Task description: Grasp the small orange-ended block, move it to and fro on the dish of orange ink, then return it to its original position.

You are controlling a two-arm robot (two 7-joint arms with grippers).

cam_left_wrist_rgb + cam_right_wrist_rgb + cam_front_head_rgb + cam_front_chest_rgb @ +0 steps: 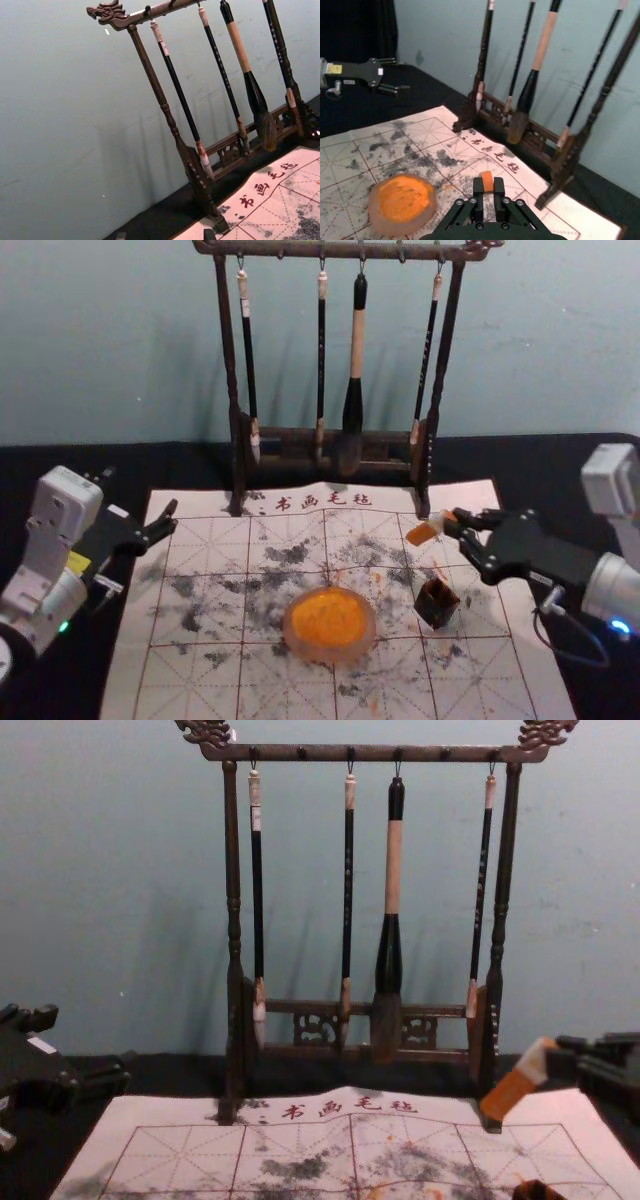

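The orange-ended block (424, 532) is pinched at one end by the right gripper (455, 524), its free end tilted down leftward over the mat (492, 625). At left, the left gripper (172, 517) is parked, spread.

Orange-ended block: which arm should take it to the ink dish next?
The right arm looks better placed: its gripper already holds the block beyond the dish, toward the robot's right. The left gripper is open and empty near the mat's left edge.
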